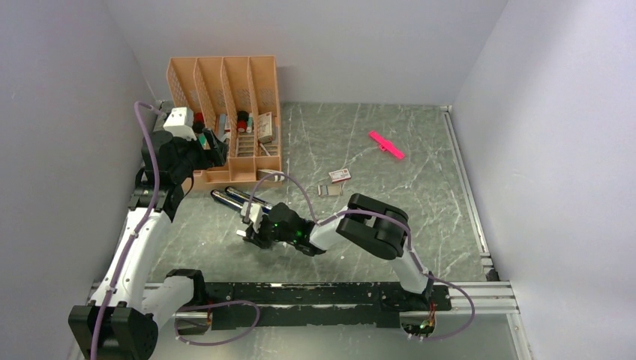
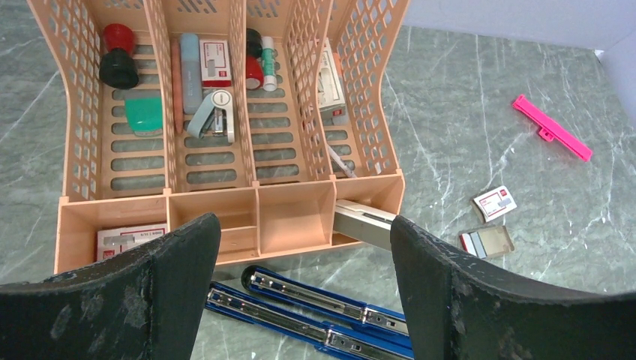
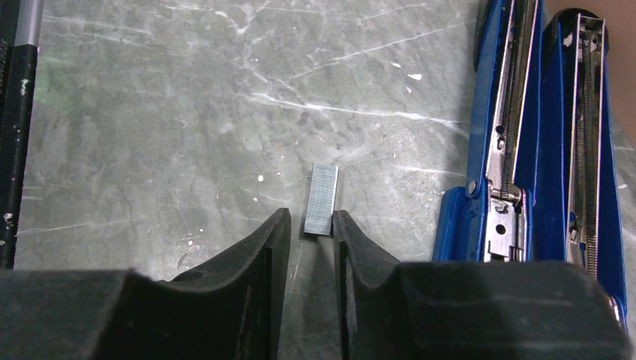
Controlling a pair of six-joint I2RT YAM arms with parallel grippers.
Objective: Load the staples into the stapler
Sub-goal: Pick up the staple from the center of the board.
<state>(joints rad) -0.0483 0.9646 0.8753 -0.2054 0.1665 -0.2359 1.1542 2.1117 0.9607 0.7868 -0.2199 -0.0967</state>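
Right gripper [image 3: 312,217] is down at the surface [image 3: 150,112], jaws narrowed to a slim gap, not clamped on anything yet. 1 staple strip [image 3: 321,199] lies flat on the surface with its near end between the 2 fingertips. 1 finger looks to touch its edge, the other sits just off it with a sliver of surface showing. The strip points straight away from the gripper. Stapler [image 3: 540,150], blue, is folded open and flat, near the strip on the side toward the organizer and not touching it; its spring and metal channel face up. Left gripper [image 2: 304,225] hangs above the front edge of the orange organizer [image 2: 210,199], jaws wide, nothing in them. Pink-and-white box [image 2: 495,204] sits on the surface well apart from the stapler, with a small open tray [image 2: 486,241] just beside it. Pink stick [image 2: 553,127] lies farther back, on its own. The strip is too small to make out in the top view.
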